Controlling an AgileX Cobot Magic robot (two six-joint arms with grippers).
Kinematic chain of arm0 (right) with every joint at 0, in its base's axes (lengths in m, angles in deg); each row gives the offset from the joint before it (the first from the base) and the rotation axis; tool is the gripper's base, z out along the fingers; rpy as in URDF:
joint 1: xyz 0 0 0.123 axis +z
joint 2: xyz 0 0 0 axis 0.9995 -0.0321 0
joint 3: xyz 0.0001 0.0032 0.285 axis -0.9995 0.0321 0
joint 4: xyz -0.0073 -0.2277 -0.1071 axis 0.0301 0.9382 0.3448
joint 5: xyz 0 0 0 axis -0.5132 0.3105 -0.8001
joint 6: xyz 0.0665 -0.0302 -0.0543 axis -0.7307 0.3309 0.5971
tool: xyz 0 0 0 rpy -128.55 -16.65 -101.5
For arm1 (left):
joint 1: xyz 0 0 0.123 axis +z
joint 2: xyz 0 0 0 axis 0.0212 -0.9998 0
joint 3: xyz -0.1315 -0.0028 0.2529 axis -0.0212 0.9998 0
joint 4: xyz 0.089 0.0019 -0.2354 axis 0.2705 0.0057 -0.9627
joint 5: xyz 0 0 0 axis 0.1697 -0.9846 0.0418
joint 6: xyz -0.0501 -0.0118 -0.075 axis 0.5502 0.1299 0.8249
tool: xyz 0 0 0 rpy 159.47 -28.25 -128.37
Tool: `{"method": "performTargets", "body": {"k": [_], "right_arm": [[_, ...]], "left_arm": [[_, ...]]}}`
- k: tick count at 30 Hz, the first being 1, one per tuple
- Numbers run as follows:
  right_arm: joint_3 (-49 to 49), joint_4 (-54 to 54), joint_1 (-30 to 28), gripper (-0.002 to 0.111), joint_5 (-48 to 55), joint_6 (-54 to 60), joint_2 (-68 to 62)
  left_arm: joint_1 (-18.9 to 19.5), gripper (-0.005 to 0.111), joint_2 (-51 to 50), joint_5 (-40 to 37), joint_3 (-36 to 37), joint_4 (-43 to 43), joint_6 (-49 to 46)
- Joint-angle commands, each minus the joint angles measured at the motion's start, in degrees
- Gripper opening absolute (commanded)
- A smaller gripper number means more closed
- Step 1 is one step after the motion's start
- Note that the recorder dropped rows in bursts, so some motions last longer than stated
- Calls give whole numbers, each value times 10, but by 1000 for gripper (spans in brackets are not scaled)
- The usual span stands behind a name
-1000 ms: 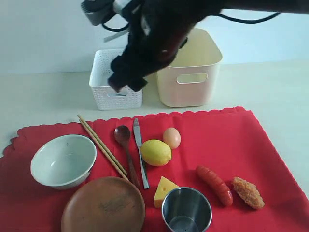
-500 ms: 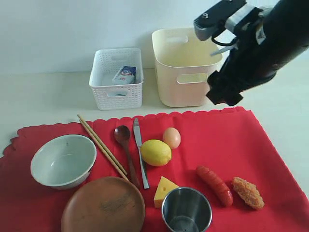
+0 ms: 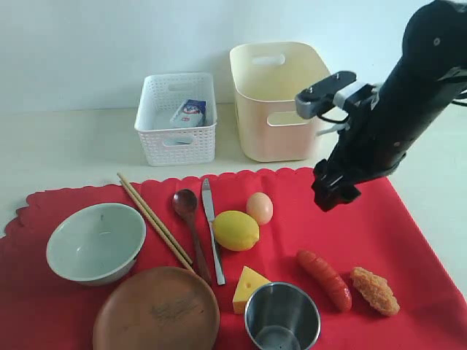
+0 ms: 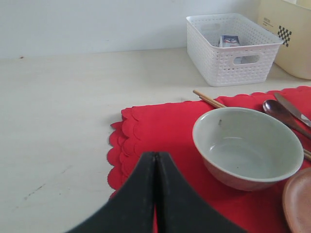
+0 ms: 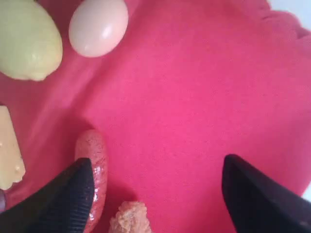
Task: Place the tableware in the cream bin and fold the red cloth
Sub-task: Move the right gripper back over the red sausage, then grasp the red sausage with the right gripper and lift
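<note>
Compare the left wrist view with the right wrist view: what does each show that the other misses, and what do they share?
Only the left wrist view shows the pale green-white ceramic bowl, the wooden chopsticks, the white perforated plastic basket, bare tabletop and the shut left gripper. Only the right wrist view shows the yellow toy lemon, the pale egg, the red sausage, the yellow cheese wedge and the open right gripper. Both show the bright red scalloped fabric cloth.

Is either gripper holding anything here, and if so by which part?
Nothing is held. The left gripper is shut with nothing between its jaws; the right gripper hangs open over the red cloth, its jaws empty.
</note>
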Motion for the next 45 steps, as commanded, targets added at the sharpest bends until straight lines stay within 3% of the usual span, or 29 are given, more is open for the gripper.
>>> {"method": "performTargets", "body": {"k": [1,34,45], "right_arm": [[4,-23,-2,63,13,43,-41],[4,-84,-1,62,33,70,-75],[4,-47,39,62,41,70,-114]], "left_arm": [[-3,0,4,5,1,-1,1],[-3,0,4,5,1,-1,2],[-3,0,4,5,1,-1,2]]}}
